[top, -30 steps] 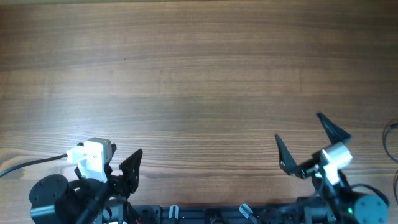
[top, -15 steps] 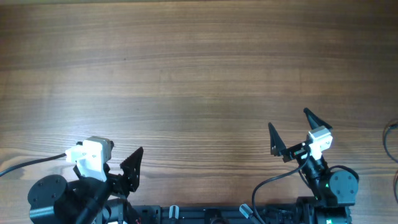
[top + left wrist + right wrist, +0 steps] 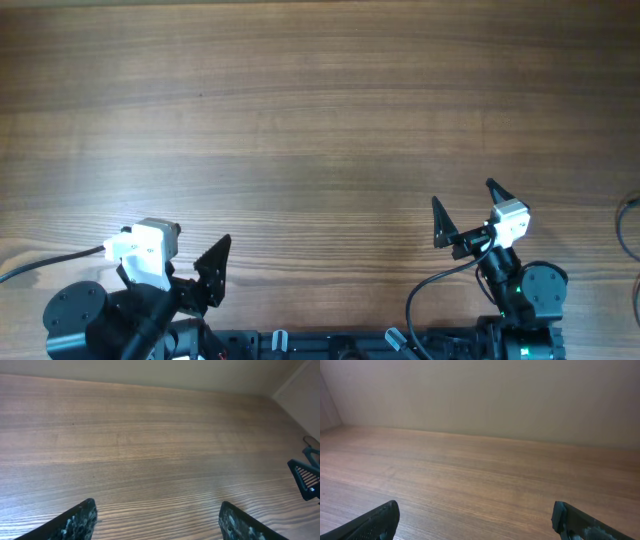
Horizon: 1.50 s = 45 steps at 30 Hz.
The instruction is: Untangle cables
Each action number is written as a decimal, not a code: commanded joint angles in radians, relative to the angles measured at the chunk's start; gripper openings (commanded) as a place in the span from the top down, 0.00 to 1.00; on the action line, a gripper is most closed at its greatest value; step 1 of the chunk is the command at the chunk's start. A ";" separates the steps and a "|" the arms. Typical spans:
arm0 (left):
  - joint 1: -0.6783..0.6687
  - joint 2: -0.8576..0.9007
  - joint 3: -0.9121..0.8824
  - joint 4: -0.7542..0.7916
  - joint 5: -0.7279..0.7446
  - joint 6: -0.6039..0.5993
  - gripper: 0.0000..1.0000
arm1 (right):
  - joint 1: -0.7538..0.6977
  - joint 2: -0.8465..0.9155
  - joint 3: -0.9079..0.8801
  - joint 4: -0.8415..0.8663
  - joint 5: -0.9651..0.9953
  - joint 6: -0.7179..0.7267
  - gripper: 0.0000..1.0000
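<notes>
Only a short stretch of thin black cable (image 3: 622, 218) shows, curving along the far right edge of the overhead view; the rest is out of view. My right gripper (image 3: 465, 208) is open and empty, well above the table's front right, well left of that strand. In its wrist view (image 3: 476, 510) both fingertips stand wide apart over bare wood. My left gripper (image 3: 175, 268) is open and empty at the front left. Its wrist view (image 3: 157, 510) shows only bare wood between the fingers, with the right gripper's finger (image 3: 305, 474) at the right edge.
The wooden table (image 3: 320, 120) fills the overhead view. A thicker black arm cable (image 3: 50, 262) runs in from the left edge to the left wrist. The arm bases (image 3: 330, 345) sit along the front edge. A pale wall (image 3: 485, 395) stands behind the table.
My right gripper has moved left and turned, its fingers now nearer each other in the overhead view. The left arm has not moved.
</notes>
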 commanded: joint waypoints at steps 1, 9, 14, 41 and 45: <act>0.005 -0.007 -0.002 0.004 -0.006 0.011 0.14 | 0.000 0.080 -0.005 0.000 0.021 0.007 0.00; 0.005 -0.007 -0.002 0.005 -0.006 0.011 0.00 | 0.000 0.265 -0.005 0.001 0.023 0.006 0.00; 0.005 -0.007 -0.002 0.005 -0.006 0.011 0.00 | 0.000 0.343 -0.005 0.001 0.076 0.006 0.00; 0.005 -0.007 -0.002 0.035 -0.081 0.012 0.00 | 0.001 0.345 -0.005 0.002 0.079 0.008 0.00; 0.005 -0.007 -0.002 0.035 -0.081 0.011 0.00 | 0.000 0.299 -0.005 0.001 0.078 0.009 0.00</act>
